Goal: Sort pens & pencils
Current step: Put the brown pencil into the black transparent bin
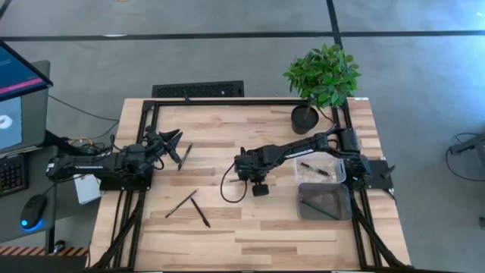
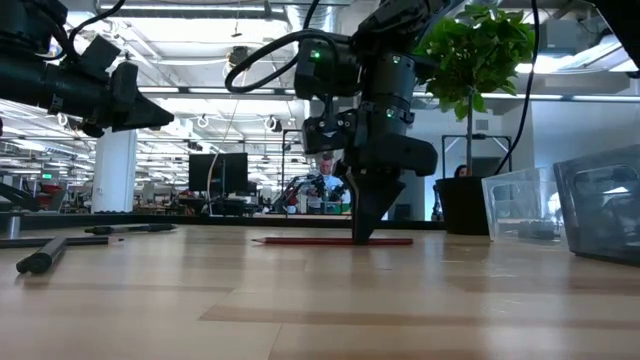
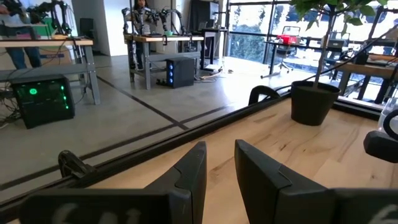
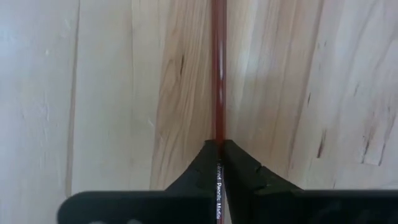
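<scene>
A reddish-brown pencil lies flat on the table's middle, and my right gripper stands on it, pointing down and shut on it. My left gripper hovers open above the table's left part, beside a dark pen. Two more dark pens lie near the table's near edge, almost touching at one end. The low view shows pens lying on its left. A dark pen lies in a clear tray. My right gripper pinches the reddish-brown pencil between its two fingertips from above, pointing down. The hold is a little off the shaft's middle. The pencil lies flat on the wood over its whole length.
A clear tray and a darker tray sit side by side at the table's right. A potted plant stands at the far right corner. A black frame runs along the far edge. Bare wood lies between the arms.
</scene>
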You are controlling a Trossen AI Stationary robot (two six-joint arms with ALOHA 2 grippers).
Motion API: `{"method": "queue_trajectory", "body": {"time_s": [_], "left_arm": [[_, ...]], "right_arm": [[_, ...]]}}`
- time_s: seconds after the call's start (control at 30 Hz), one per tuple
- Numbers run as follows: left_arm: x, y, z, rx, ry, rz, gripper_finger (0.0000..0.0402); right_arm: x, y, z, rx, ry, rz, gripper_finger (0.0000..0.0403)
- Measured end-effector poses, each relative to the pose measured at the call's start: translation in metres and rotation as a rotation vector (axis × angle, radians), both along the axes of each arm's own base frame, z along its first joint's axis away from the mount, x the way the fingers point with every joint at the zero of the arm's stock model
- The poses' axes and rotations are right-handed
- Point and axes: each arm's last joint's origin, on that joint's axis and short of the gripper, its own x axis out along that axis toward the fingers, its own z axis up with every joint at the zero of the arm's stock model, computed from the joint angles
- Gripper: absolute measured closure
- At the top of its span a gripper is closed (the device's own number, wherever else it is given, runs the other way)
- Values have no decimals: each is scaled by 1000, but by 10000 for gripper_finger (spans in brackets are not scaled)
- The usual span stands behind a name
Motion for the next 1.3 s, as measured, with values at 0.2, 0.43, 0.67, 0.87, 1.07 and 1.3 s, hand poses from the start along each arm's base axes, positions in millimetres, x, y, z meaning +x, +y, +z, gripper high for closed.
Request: {"method": "queue_trajectory", "body": {"time_s": [0.2, 0.43, 0.67, 0.87, 1.07, 1.3], "left_arm": [[0, 0, 0, 0, 0, 0, 329], [0, 0, 0, 0, 0, 0, 329], [0, 0, 0, 0, 0, 0, 329], [0, 0, 0, 0, 0, 0, 329], [0, 0, 0, -59, -61, 0, 329], [1, -1, 0, -147, -140, -60, 329]], "right_arm": [[0, 0, 1, 0, 2, 0, 372], [0, 0, 1, 1, 2, 0, 368], [0, 0, 1, 1, 1, 0, 354], [0, 0, 0, 2, 2, 0, 342], [0, 0, -1, 2, 4, -2, 338], [-1, 0, 0, 4, 16, -17, 338]]}}
